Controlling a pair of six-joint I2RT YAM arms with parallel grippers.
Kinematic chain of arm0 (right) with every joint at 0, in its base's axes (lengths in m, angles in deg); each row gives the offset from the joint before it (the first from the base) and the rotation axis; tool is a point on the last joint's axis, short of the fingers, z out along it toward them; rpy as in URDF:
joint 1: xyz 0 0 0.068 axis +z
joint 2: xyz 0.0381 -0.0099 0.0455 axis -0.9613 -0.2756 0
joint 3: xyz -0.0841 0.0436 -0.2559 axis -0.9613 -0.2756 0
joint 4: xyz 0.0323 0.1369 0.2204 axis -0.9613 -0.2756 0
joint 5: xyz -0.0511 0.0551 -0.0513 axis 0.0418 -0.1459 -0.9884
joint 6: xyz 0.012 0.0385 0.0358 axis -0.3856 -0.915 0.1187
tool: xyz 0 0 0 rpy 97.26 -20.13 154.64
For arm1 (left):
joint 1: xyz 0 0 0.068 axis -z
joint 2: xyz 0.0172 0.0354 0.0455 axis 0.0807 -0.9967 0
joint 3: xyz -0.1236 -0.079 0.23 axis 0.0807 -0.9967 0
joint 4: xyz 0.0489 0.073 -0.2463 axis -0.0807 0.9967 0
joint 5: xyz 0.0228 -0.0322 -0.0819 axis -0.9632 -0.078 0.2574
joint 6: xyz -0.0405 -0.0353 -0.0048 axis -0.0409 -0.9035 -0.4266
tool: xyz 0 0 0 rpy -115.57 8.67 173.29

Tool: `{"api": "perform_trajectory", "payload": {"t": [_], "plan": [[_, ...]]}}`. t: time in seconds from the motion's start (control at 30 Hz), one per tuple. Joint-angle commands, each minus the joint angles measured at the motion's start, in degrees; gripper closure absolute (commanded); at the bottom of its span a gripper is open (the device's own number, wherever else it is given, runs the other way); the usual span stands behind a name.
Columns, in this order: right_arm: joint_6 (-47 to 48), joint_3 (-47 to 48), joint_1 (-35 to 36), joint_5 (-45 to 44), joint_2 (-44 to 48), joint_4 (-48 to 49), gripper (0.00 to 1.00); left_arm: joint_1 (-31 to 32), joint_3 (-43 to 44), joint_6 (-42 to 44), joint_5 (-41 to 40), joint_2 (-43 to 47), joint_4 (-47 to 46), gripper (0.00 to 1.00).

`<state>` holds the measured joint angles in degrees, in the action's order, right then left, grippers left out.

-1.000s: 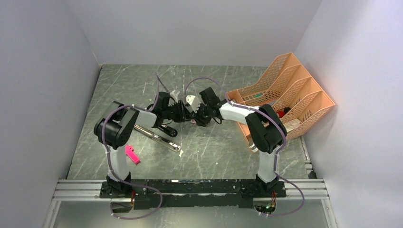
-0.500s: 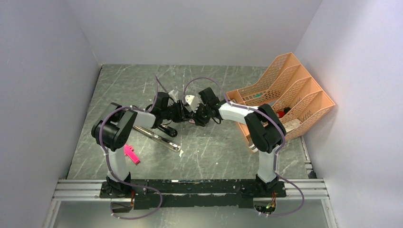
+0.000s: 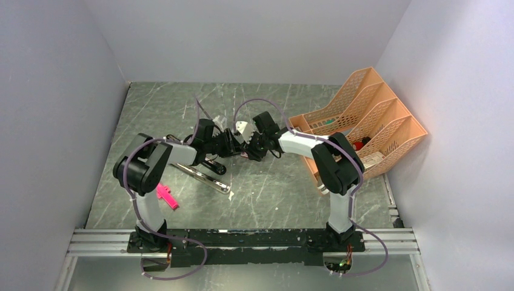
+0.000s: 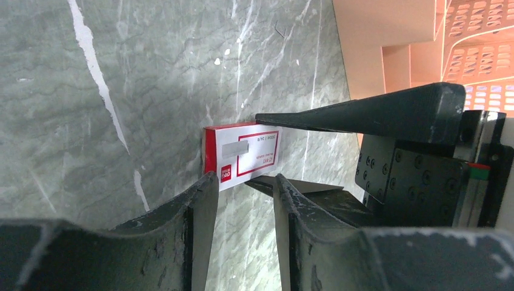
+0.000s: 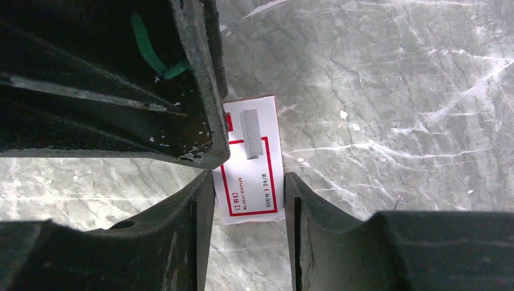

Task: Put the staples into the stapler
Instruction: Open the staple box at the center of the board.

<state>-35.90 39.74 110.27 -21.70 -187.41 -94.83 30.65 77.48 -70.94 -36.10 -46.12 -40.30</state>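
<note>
right gripper (image 5: 248, 182) clamped across the red-and-white staple box (image 5: 254, 151); left gripper (image 4: 242, 182) jaws apart, tips at the box's end.

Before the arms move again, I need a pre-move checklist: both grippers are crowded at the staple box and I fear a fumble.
1. Right gripper grip on staple box: ok, the box sits squarely between its fingers.
2. Left gripper not clamping the box: ok, jaws apart, box end just beyond its tips.
3. Left finger touching the box corner: cannot tell.
4. Box opened: not ok, it looks closed and no strip shows.
5. Stapler close by: ok, it lies under the left arm with its chrome rail showing.
6. Stapler ready for loading: cannot tell.
</note>
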Motion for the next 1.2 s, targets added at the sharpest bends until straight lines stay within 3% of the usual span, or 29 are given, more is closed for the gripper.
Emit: {"api": "perform_trajectory", "payload": {"t": [0.0, 1.17], "plan": [[0.8, -1.2, 0.4, -2.4, -3.0, -2.2, 0.55, -0.4, -1.2, -0.8, -0.5, 2.5, -1.0, 0.57], [1.2, -0.6, 0.4, -2.1, -3.1, -3.3, 0.54, -1.2, 0.8, 0.3, 1.9, -1.4, -2.7, 0.60]]}}
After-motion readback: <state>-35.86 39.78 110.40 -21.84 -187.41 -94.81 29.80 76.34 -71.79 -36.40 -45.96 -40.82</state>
